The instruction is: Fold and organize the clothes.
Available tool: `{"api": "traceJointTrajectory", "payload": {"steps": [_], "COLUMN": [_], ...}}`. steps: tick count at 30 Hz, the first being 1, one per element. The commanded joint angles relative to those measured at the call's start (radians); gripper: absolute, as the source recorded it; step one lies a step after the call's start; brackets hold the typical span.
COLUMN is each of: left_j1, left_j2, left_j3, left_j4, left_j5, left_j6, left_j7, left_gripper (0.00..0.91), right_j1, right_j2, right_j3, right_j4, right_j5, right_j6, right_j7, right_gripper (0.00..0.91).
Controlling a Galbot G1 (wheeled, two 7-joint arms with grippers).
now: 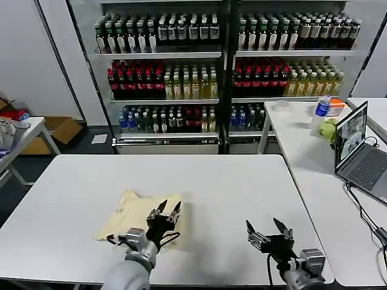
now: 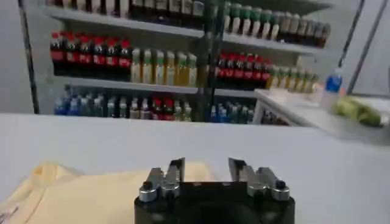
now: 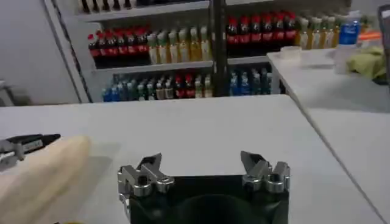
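We see the pale cream-yellow soft fabric garment (image 1: 136, 217) lying flat on the white rectangular table (image 1: 242, 187), already partly folded with its small white neck label (image 1: 123, 209) showing at the far left corner. Our left gripper (image 1: 167, 211) hangs directly over the garment's right-hand edge, fingers spread apart and empty; in the left wrist view the cloth (image 2: 79, 195) spreads just beneath and to one side of that gripper (image 2: 207, 173). Our right gripper (image 1: 266, 228) waits well apart above bare table, also spread wide and holding nothing. From it, the garment (image 3: 42, 176) lies off toward the left arm, its long axis running across our front. We judge the left arm far nearer, but the next pinch likely falls to the right, which has to reach inward.
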Motion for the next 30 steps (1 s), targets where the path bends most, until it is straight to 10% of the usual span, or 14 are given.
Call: {"api": "traceJointTrajectory", "payload": {"steps": [1,18,30], "left_j1": [0.206,0.350,0.359], "left_j2": [0.068,0.072,0.053], "left_j3": [-0.313,-0.528,-0.520], "left_j4": [-0.184,-0.248,-0.257], "left_j5": [-0.324,-0.317,-0.304], "left_j6": [-0.053,-0.067,-0.067], "left_j7": [0.042,0.031,0.032], "left_gripper": [0.907,0.907,0.907], "right_j1": [0.241,0.485,0.492], "right_j2": [0.056,0.320,0.419], "right_j3": [-0.175,-0.342,-0.390], "right_j4": [-0.119,-0.459,-0.539], "right_j5": [0.088,0.374,0.397], "right_j6": [0.022,0.024,0.016], "right_j7": [0.011,0.099,0.111], "right_gripper": [0.907,0.907,0.907]}}
